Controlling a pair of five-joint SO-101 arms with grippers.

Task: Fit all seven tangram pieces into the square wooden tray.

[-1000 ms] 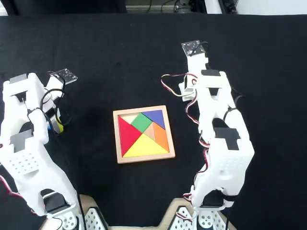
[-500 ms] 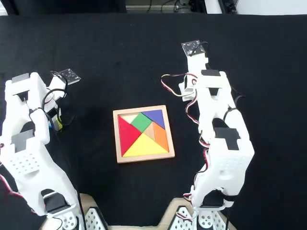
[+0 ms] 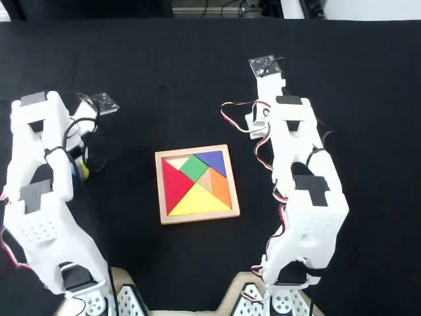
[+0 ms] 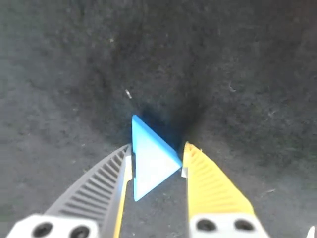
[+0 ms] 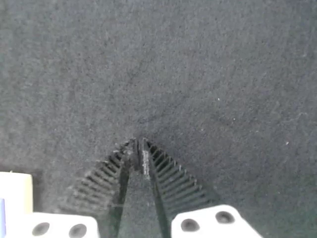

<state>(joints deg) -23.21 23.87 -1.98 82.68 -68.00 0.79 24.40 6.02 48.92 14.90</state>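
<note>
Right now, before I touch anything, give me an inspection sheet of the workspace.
Surface: black cloth, flat.
Job's things: tray at centre between the arms, holding red, green, blue, orange and yellow pieces, with a tan piece in the middle and bare wood showing at the far left corner; light blue triangle outside the tray, in the left gripper.
Clutter: nothing seen.
Grippers: left gripper shut on the triangle, over the cloth; right gripper shut and empty, over the cloth.
Cables: wires loop off the right arm; black cable on the left arm.
Surroundings: loose gear beyond the cloth's far edge.
</note>
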